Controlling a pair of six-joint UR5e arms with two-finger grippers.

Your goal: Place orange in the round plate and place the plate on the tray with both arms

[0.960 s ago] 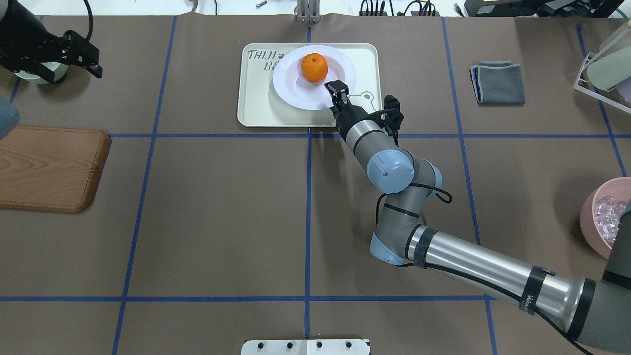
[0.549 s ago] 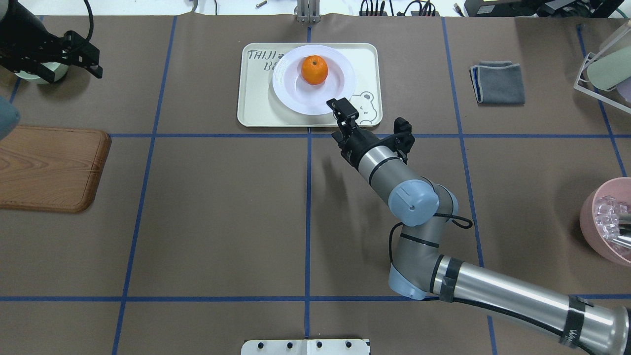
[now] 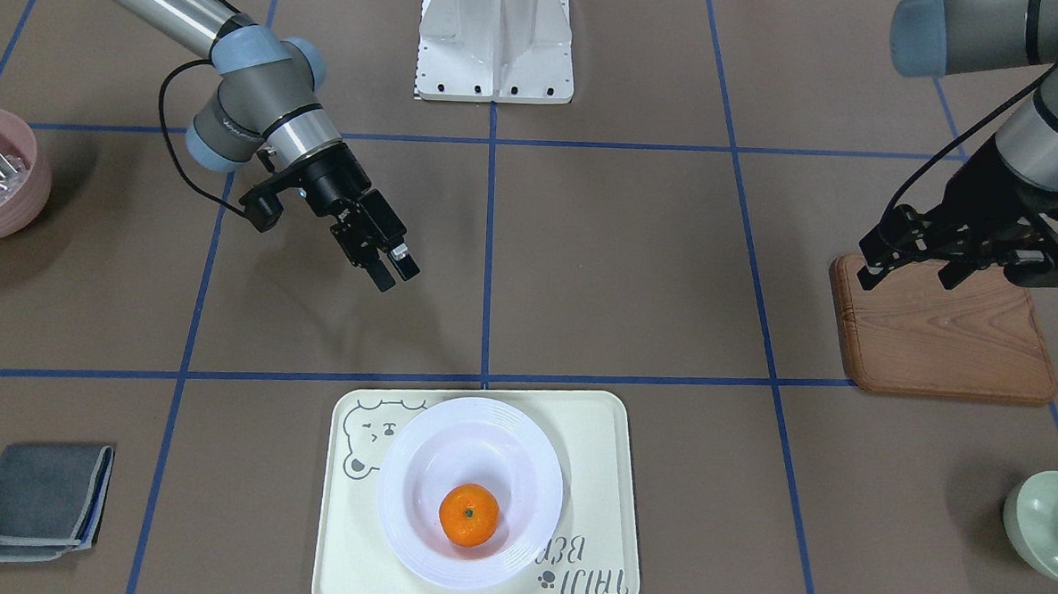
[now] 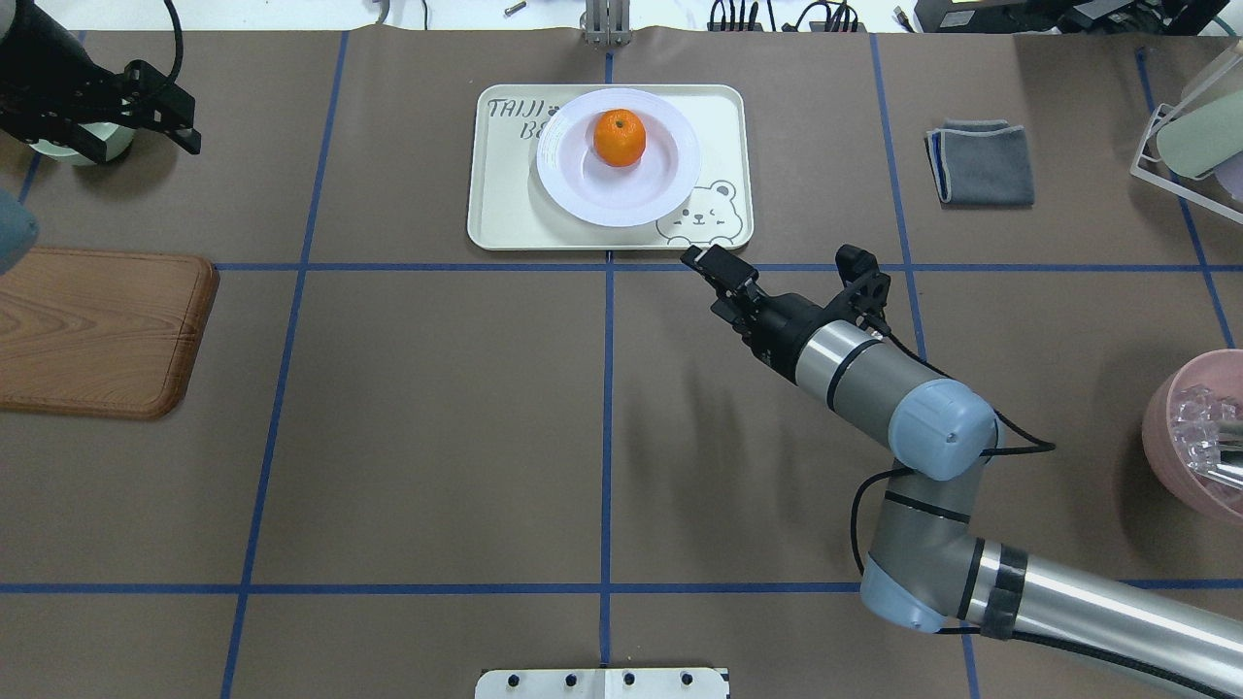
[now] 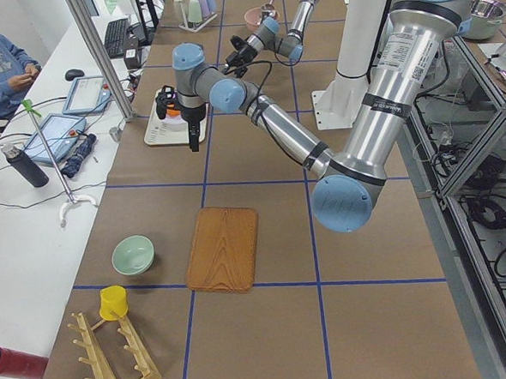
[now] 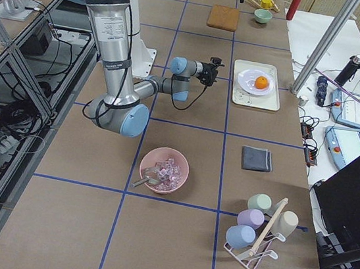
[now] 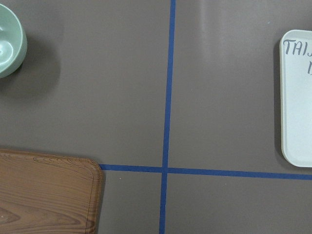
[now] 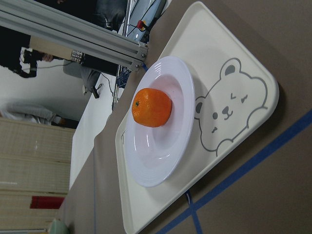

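Observation:
The orange [image 4: 620, 137] [image 3: 469, 515] [image 8: 152, 107] lies in the white round plate [image 4: 602, 192] [image 3: 460, 441], off its centre. The plate rests flat on the cream bear tray [image 4: 505, 209] [image 3: 594, 443] [image 8: 209, 53]. My right gripper [image 4: 720, 266] [image 3: 396, 273] hovers over the bare table short of the tray's near right corner. It is fully open, holds nothing and touches neither plate nor tray. My left gripper [image 4: 175, 107] [image 3: 905, 278] is open and empty, raised at the table's far left over the wooden board's far edge.
A brown wooden board [image 4: 97, 330] and a pale green bowl [image 3: 1050, 525] sit on the left side. A folded grey cloth [image 4: 983, 162], a pink bowl [image 4: 1194, 427] of clear pieces and a cup rack [image 4: 1190, 126] are on the right.
My right gripper has let go of the plate's rim and drawn back off the tray, toward the robot and to the right. The plate has settled on the tray. The left arm has not moved.

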